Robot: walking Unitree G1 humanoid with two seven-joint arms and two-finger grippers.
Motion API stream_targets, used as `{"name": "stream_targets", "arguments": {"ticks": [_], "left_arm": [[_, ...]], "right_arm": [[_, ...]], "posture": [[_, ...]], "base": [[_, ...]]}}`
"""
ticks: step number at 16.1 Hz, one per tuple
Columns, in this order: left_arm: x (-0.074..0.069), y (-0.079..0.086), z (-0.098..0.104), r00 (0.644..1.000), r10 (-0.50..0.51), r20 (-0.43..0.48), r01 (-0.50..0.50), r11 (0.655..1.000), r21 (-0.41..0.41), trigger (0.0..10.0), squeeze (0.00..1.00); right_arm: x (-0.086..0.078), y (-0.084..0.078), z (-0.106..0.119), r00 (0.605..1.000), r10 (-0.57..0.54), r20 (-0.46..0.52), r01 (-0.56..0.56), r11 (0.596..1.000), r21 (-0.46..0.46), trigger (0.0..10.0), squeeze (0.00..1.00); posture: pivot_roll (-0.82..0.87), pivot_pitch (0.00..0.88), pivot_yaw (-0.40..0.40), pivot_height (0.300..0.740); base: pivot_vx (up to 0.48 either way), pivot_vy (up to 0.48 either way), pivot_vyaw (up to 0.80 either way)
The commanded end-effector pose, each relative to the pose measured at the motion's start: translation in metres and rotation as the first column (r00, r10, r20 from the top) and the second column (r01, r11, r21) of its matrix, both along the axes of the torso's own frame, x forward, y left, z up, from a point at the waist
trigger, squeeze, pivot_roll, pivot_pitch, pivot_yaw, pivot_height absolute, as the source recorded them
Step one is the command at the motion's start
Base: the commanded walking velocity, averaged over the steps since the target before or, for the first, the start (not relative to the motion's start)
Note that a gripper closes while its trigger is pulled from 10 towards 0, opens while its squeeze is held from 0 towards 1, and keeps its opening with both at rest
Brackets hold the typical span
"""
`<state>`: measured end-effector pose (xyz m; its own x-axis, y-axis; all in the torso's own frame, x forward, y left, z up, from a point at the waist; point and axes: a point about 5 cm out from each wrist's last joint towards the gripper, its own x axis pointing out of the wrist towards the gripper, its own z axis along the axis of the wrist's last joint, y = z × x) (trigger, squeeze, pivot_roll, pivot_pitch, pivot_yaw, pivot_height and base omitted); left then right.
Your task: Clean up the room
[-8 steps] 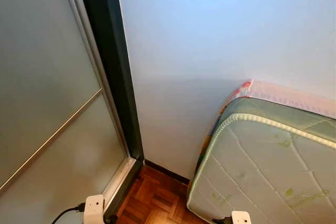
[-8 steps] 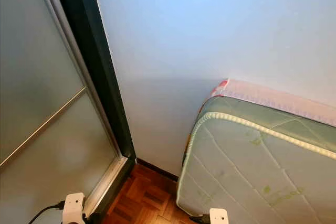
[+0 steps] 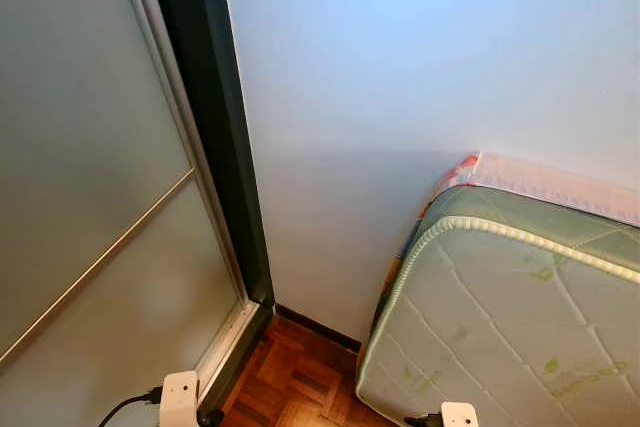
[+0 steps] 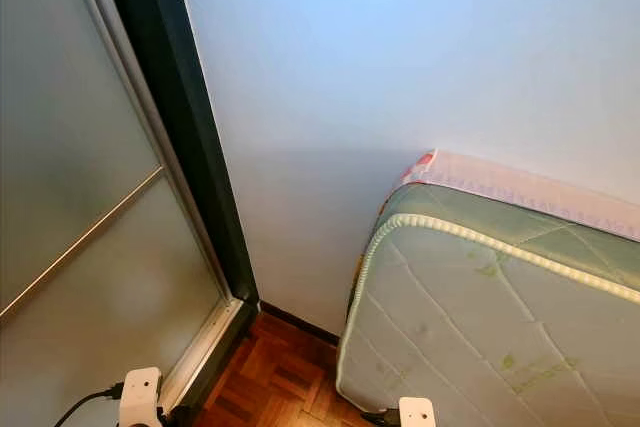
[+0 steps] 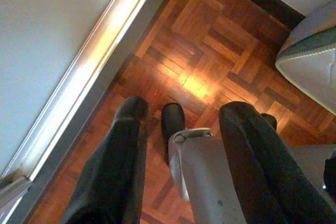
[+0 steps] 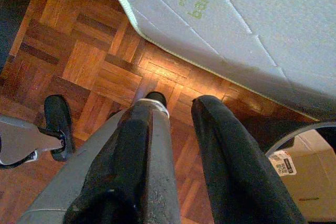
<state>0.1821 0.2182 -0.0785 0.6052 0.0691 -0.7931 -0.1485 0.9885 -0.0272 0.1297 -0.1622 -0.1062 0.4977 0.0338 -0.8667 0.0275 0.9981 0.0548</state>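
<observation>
Facing a wall corner beside the mattress [image 3: 510,317], both tools, left tool [image 5: 181,156] and right tool [image 6: 176,145], hang spread and empty over the parquet floor [image 5: 210,61], so it's probably scouting, needs to turn toward clutter next.

Pale green quilted mattress [image 3: 510,317], red-brown parquet floor [image 5: 210,51], pale blue wall [image 3: 420,77].

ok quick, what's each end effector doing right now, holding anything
Left end effector: open, holding nothing, hanging over the parquet floor.
Right end effector: open, holding nothing, hanging beside the mattress.
</observation>
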Motion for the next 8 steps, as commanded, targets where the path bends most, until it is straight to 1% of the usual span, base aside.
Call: {"name": "stream_targets", "arguments": {"ticks": [1, 8], "left_arm": [[0.0159, -0.0121, 0.0038, 0.978, -0.190, -0.081, 0.198, 0.974, 0.108, 10.0, 0.00], [0.0159, -0.0121, 0.0038, 0.978, -0.190, -0.081, 0.198, 0.974, 0.108, 10.0, 0.00]], "right_arm": [[0.0845, -0.0464, 0.0424, 0.973, -0.125, 0.196, 0.124, 0.992, 0.017, 10.0, 0.00], [0.0845, -0.0464, 0.0424, 0.973, -0.125, 0.196, 0.124, 0.992, 0.017, 10.0, 0.00]], "posture": [[-0.16, 0.000, -0.056, 0.740], [-0.16, 0.000, -0.056, 0.740]], "base": [[0.000, 0.000, 0.00], [0.000, 0.000, 0.00]]}}
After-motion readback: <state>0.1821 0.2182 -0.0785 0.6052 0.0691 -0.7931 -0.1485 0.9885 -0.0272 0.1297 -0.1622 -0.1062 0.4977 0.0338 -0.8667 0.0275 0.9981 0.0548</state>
